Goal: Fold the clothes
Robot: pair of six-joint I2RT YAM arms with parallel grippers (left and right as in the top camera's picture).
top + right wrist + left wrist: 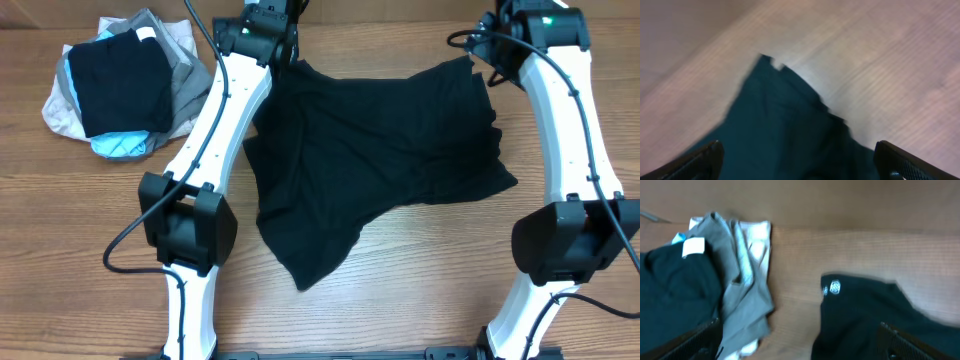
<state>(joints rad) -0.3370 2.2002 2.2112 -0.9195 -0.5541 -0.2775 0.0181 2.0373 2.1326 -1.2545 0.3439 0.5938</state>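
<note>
The clothes, a black shirt [380, 150], lie spread and rumpled across the middle of the table. My left gripper [272, 35] hangs over the shirt's far left corner. In the left wrist view that gripper [800, 347] is open, its fingers [910, 342] far apart. Bare table and the shirt's edge [865, 315], marked with a tiny white logo [835, 287], lie below. My right gripper [508, 32] is over the far right corner. In the right wrist view it [802, 165] is open above the black fabric [780, 130], holding nothing.
A stacked pile of black, grey, beige and light-blue garments [125, 85] sits at the far left, close to the left gripper, and shows in the left wrist view [705, 290]. Both arms' elbows [185, 215] [570, 235] flank the shirt. Wooden table [420, 290] lies in front.
</note>
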